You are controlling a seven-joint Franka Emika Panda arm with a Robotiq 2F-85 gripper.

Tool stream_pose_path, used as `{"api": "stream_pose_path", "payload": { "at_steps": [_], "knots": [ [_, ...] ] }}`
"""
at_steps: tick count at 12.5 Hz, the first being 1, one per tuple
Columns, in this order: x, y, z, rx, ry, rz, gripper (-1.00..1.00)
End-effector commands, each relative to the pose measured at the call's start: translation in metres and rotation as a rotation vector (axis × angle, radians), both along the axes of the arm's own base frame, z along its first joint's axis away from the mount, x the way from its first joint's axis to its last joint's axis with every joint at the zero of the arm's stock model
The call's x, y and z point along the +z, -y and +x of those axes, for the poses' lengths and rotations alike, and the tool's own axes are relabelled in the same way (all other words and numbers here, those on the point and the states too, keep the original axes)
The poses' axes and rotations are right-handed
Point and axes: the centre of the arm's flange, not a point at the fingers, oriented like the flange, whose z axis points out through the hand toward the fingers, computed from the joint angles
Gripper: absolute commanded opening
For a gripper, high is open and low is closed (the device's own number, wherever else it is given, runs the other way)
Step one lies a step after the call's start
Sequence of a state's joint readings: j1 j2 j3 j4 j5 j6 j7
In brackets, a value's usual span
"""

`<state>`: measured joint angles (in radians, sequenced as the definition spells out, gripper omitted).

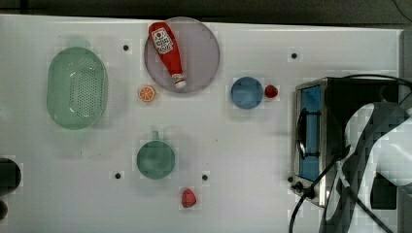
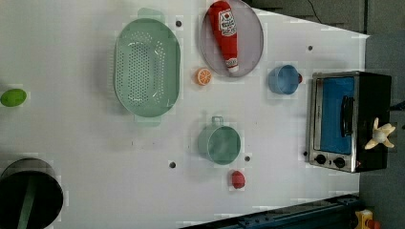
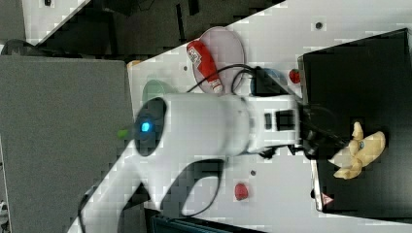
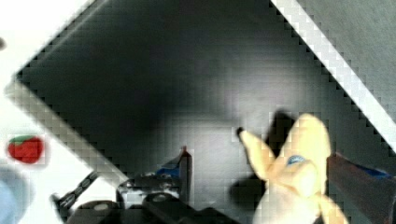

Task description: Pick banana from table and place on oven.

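Meanwhile, the banana lies on the oven between the gripper's wide-spread fingers, while the ketchup bottle rests on its plate.

The surface is white with a few small dark holes, and on it sit a pale green colander dotted with perforations, a teal-green cup, a blue bowl, an orange citrus slice, two red strawberries, a lime-green fruit and a grey plate carrying a red ketchup bottle with a white cap and label. The oven has a black top, silver front frame, blue-tinted glass door and dark knobs. The banana is pale yellow with a whitish core, and the arm is white with a blue light.
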<state>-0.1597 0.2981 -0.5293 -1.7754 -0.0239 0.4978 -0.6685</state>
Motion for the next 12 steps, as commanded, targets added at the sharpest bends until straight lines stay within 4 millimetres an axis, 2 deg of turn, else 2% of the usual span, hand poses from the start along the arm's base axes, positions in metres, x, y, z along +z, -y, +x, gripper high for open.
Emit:
{"api": "stream_pose_path", "payload": {
  "at_steps": [1, 3, 5, 7, 10, 12],
  "knots": [
    [0.056, -0.064, 0.021, 0.135, 0.017, 0.060, 1.00],
    [0.088, -0.118, 0.023, 0.121, 0.005, 0.124, 1.00],
    [0.126, -0.176, 0.023, -0.002, 0.033, 0.142, 1.00],
    [0.156, -0.232, 0.017, -0.116, 0.059, 0.148, 1.00],
    [0.180, -0.318, 0.002, -0.277, 0.107, 0.136, 1.00],
    [0.188, -0.358, -0.011, -0.300, 0.124, 0.127, 1.00]
  ]
}}
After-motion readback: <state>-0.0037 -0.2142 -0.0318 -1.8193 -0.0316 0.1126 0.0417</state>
